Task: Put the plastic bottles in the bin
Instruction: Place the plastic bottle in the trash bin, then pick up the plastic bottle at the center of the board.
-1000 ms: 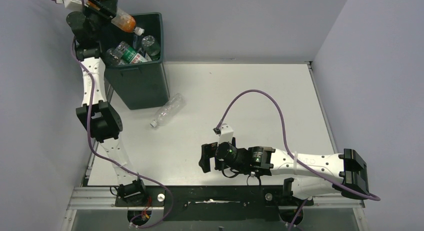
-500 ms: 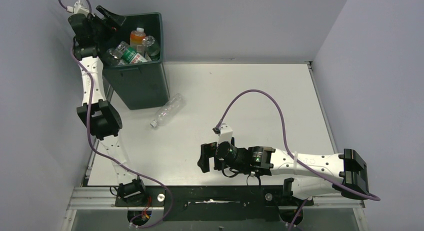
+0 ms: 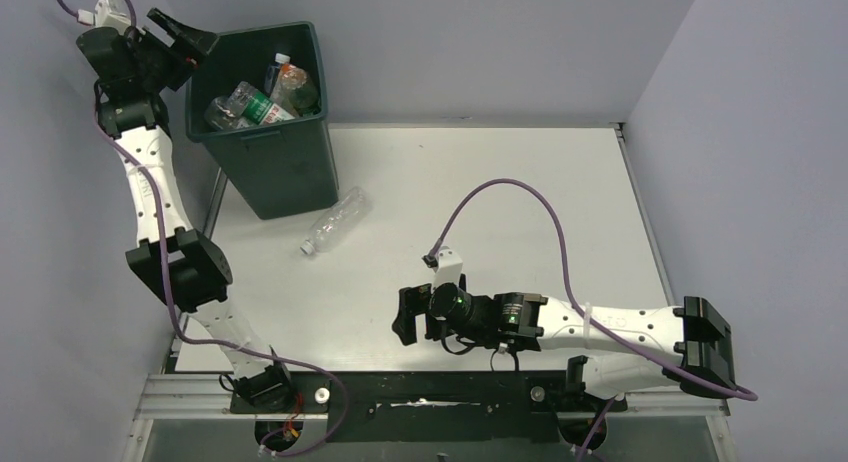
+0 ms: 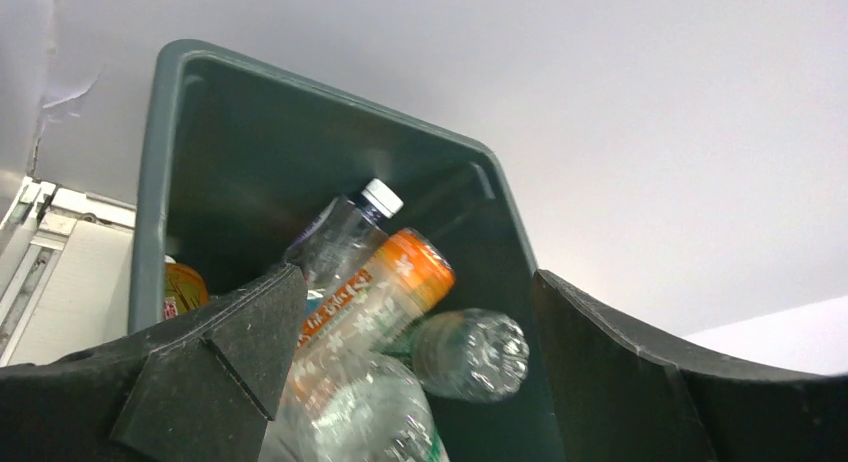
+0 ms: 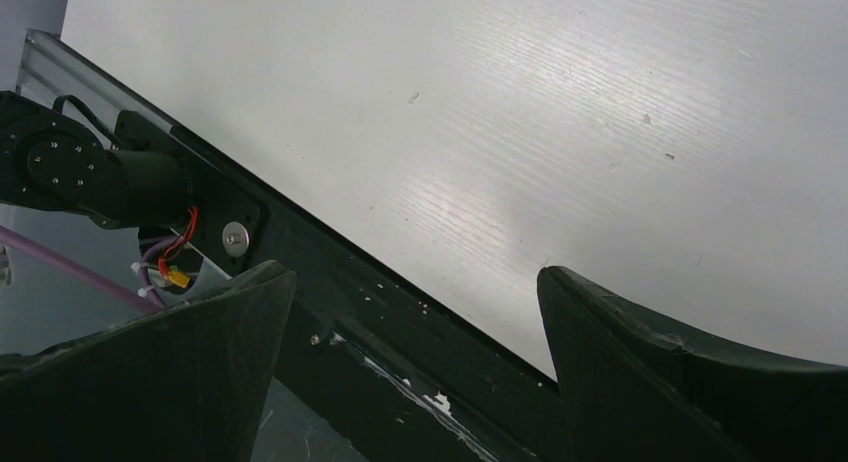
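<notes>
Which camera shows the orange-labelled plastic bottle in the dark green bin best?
Left wrist view: the orange-labelled plastic bottle lies close and large inside the dark green plastic bin. Top external shows it only as a small orange patch; right wrist shows none of it.

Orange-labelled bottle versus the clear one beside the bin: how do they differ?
The orange-labelled bottle lies inside the bin, atop other bottles; the clear bottle lies on the table, outside it. The first has an orange label; the second shows none. Neither is gripped.
</notes>
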Controlling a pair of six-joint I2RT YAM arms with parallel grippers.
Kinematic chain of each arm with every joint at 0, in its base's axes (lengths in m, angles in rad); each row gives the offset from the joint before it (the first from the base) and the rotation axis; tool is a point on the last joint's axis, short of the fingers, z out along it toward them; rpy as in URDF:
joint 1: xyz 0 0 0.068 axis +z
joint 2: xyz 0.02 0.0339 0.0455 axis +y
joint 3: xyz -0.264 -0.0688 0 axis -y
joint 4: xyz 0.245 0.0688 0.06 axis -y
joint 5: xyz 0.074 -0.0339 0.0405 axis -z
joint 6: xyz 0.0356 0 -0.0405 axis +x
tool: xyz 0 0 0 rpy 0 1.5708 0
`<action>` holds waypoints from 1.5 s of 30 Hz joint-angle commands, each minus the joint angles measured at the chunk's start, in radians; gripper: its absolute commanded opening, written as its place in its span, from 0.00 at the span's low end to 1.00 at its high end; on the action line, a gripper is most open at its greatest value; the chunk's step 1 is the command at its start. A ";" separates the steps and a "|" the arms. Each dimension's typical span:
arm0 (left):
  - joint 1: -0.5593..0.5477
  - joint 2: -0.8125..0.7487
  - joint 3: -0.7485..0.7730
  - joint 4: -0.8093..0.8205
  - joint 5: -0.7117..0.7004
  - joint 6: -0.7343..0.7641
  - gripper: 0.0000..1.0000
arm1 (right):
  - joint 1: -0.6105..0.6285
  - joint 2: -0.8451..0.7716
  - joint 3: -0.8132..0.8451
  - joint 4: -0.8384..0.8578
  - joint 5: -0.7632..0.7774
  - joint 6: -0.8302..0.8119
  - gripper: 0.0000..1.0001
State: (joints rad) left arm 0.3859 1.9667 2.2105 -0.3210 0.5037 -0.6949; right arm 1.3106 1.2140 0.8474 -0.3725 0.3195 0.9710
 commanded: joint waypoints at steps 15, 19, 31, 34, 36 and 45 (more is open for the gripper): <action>-0.193 -0.635 -0.500 -0.159 -0.081 0.200 0.84 | 0.022 0.001 0.074 0.030 0.015 -0.020 0.98; -0.263 -0.745 -0.594 -0.245 -0.130 0.268 0.84 | 0.016 -0.013 0.074 0.025 0.013 -0.026 0.98; -0.483 -0.889 -0.834 -0.394 -0.343 0.385 0.84 | -0.127 -0.142 -0.002 0.066 -0.121 -0.012 0.98; -0.541 -0.872 -0.889 -0.412 -0.391 0.414 0.85 | -0.127 -0.165 0.008 0.037 -0.100 -0.011 0.98; -0.589 -0.851 -0.910 -0.421 -0.411 0.426 0.86 | -0.125 -0.195 -0.011 0.043 -0.088 0.002 0.98; -0.854 -0.704 -0.918 -0.442 -0.626 0.474 0.87 | -0.057 -0.356 -0.145 0.052 -0.020 0.065 0.98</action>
State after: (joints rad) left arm -0.4114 1.2114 1.2720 -0.7677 -0.0078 -0.2733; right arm 1.2167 0.9173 0.7254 -0.3492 0.2436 1.0031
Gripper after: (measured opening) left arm 0.870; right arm 0.978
